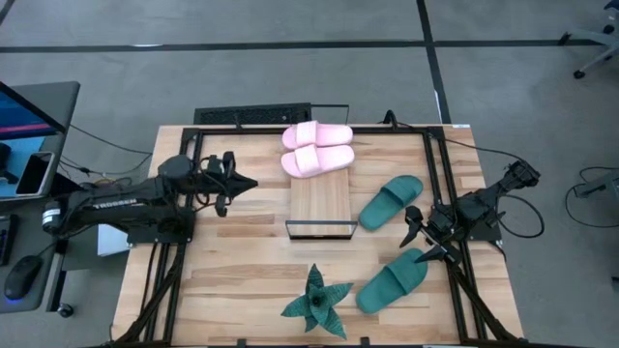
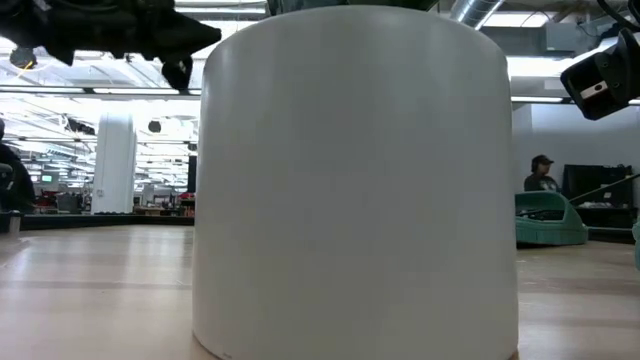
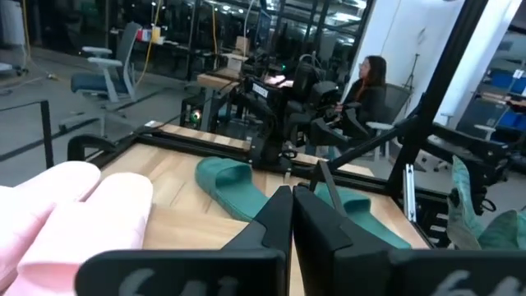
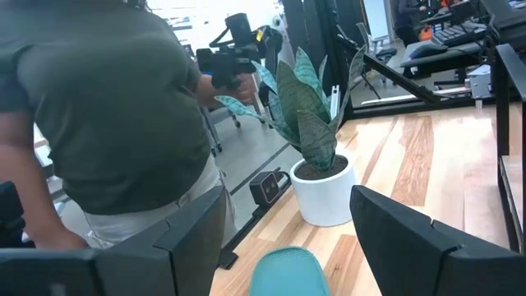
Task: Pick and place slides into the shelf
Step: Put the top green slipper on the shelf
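Observation:
The shelf [image 1: 322, 205], a light slatted board in a thin black frame, lies mid-table. Two pale pink slides [image 1: 317, 135] [image 1: 317, 160] rest sole-down side by side on its far end, and show as two near pink slides [image 3: 74, 218] in the left wrist view. One teal slide [image 1: 391, 201] lies on the table right of the shelf, another [image 1: 392, 280] nearer the front. My left gripper [image 1: 250, 184] [image 3: 292, 210] is shut on nothing, left of the shelf and pointing toward it. My right gripper [image 1: 418, 237] [image 4: 296, 247] stands open at the right, and an end of a teal slide [image 4: 283, 271] shows low between its fingers.
A spiky green plant [image 1: 314, 302] in a white pot [image 2: 355, 180] stands at the front middle and fills the low view. Black frame rails [image 1: 433, 184] run along the table's sides. A person [image 4: 107, 123] stands beside the table; another [image 3: 370, 82] sits beyond it.

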